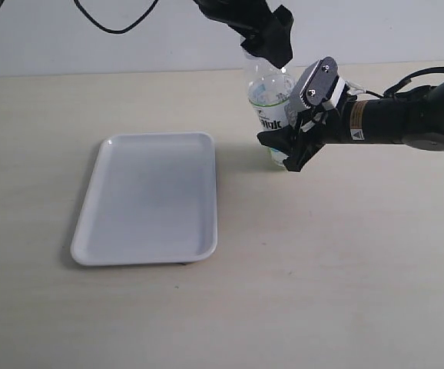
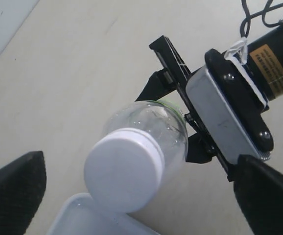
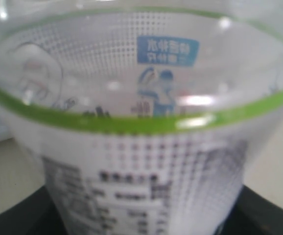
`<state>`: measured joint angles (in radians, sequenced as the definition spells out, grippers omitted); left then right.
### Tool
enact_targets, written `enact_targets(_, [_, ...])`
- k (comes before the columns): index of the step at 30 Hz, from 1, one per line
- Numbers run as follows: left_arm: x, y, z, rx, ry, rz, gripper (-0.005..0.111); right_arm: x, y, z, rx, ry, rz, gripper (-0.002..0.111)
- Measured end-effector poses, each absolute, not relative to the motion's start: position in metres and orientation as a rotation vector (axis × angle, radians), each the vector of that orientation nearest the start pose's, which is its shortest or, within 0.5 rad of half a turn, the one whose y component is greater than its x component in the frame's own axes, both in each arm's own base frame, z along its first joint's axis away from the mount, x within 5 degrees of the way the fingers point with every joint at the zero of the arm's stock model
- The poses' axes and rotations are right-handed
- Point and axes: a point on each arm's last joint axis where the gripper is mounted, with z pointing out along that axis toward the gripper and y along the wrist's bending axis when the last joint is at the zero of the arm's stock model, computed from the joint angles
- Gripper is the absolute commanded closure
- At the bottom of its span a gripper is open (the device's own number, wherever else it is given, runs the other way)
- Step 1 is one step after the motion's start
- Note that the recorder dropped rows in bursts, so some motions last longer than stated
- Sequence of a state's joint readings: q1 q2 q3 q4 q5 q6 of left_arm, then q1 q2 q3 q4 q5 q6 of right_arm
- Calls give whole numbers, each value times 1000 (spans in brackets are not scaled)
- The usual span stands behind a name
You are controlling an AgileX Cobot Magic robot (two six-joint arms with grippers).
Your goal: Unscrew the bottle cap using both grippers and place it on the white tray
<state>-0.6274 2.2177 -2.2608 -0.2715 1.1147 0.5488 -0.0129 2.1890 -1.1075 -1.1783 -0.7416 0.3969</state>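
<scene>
The clear bottle (image 1: 268,104) with its white label stands upright on the table, right of the white tray (image 1: 149,196). My right gripper (image 1: 285,123), with its black jaws, is shut on the bottle's body from the side. In the right wrist view the bottle (image 3: 141,122) fills the picture between the jaws. My black left gripper (image 1: 264,54) hangs over the bottle's top and hides the bottle cap in the exterior view. In the left wrist view the white bottle cap (image 2: 123,169) sits on the neck. It lies between the wide-open black fingers (image 2: 14,191), touching neither.
The tray is bare, and one of its corners (image 2: 82,220) shows just beyond the cap. The right arm (image 1: 406,115) reaches in level from the right, with black cables behind it. A pale wall runs along the table's far edge (image 1: 91,73).
</scene>
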Motion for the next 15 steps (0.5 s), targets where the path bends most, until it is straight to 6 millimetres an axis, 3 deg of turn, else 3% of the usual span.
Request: enact_targets(15, [389,-310,307,1346,2158,-401,7,407,51,89,-990,1839,345,108])
